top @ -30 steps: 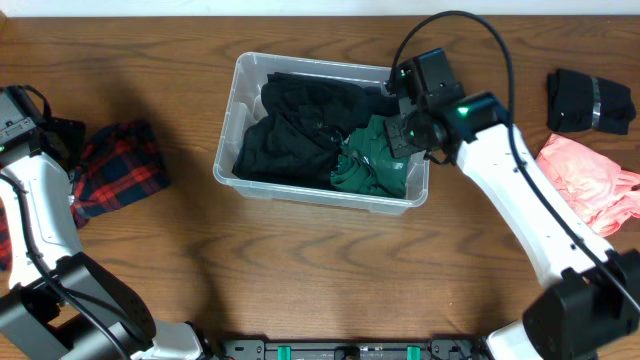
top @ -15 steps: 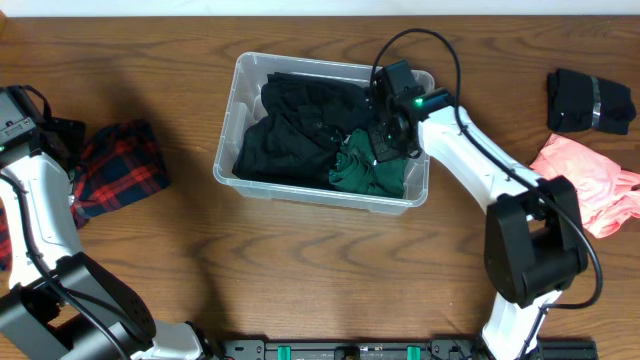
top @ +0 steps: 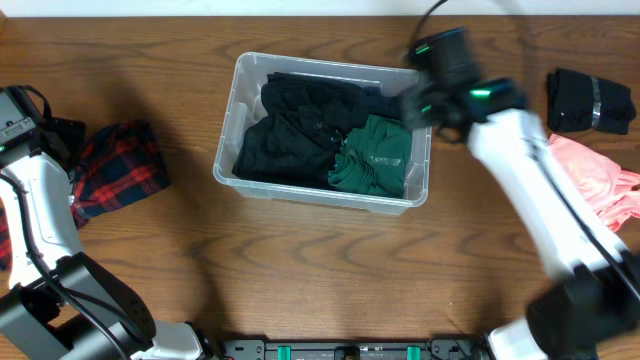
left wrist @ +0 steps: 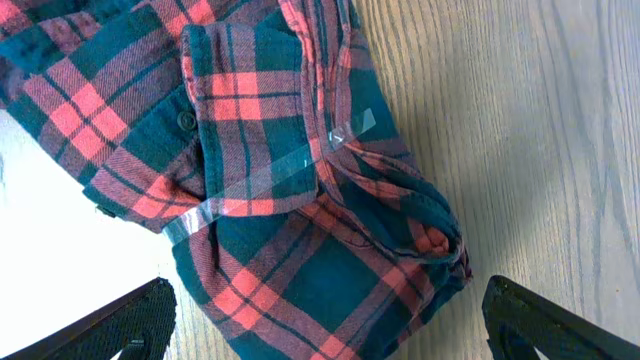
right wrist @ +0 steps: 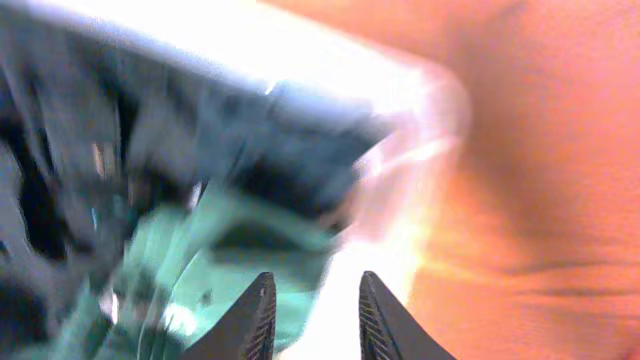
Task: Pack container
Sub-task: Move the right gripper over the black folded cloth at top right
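Observation:
The clear plastic container (top: 228, 112) stands at the table's middle and holds black clothes (top: 290, 125) and a green garment (top: 375, 155) at its right end. My right gripper (top: 416, 98) is blurred with motion above the container's right rear corner. In the right wrist view it (right wrist: 315, 322) is open and empty, over the bin's rim (right wrist: 400, 160) and the green garment (right wrist: 200, 290). My left gripper (top: 62, 138) is at the far left, wide open (left wrist: 325, 335) just above a red and teal plaid shirt (left wrist: 280, 170), not holding it.
The plaid shirt (top: 122, 168) lies on the table left of the container. A folded black garment (top: 588, 100) and a pink garment (top: 590, 180) lie at the far right. A black bar runs along the front.
My right gripper was down on the green garment in the container; it has lifted and swung back to the right, empty. The green garment stays in the bin. The left arm has not moved.

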Motion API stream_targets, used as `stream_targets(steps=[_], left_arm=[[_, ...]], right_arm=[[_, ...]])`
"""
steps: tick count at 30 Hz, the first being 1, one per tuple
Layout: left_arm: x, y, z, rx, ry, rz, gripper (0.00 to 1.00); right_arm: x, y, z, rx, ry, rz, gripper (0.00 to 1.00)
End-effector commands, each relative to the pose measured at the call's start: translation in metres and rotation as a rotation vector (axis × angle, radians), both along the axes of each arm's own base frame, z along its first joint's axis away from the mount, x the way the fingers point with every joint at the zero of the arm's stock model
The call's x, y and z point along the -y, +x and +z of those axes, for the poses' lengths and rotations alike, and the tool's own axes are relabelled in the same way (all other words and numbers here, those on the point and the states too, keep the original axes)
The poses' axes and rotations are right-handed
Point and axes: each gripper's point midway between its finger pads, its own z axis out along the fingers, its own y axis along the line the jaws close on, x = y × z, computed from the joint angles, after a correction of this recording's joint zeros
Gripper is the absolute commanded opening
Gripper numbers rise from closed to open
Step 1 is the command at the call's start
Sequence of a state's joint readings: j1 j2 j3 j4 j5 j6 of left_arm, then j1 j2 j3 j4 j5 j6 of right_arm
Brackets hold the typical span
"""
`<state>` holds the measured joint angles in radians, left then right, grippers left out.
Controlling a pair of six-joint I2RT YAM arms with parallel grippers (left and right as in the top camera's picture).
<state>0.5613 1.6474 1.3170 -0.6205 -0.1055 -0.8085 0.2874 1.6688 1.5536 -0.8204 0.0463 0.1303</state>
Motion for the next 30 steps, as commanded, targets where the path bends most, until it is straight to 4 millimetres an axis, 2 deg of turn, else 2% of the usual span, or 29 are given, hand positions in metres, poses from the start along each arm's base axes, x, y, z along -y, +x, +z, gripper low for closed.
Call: stream_targets(steps=[1,5,7,9,14,18,30], left_arm=[[-0.004,-0.003,-0.003,-0.013,0.006,0.014,0.98],[-0.004,-0.003,-0.003,-0.013,0.006,0.014,0.98],[-0.004,-0.003,-0.003,-0.013,0.006,0.014,0.98],[-0.004,-0.003,-0.003,-0.013,0.006,0.014,0.98],[-0.004,-0.003,-0.003,-0.013,0.006,0.014,0.98],[-0.004,-0.003,-0.003,-0.013,0.006,0.014,0.98],[-0.004,-0.003,-0.003,-0.013,0.006,0.014,0.98]], right_arm=[[0.064,0.000,0.061,0.151,0.001,-0.211,0.30],[0.129,-0.008,0.081,0.192,0.034,-0.403,0.44],[0.159,-0.013,0.080,0.185,0.045,-0.498,0.54],[0.186,-0.020,0.074,0.164,0.051,-0.583,0.57],[0.229,-0.035,0.063,0.129,0.052,-0.710,0.63],[0.242,-0.042,0.060,0.116,0.053,-0.748,0.65],[0.242,-0.041,0.059,0.117,0.106,-0.787,0.68]])
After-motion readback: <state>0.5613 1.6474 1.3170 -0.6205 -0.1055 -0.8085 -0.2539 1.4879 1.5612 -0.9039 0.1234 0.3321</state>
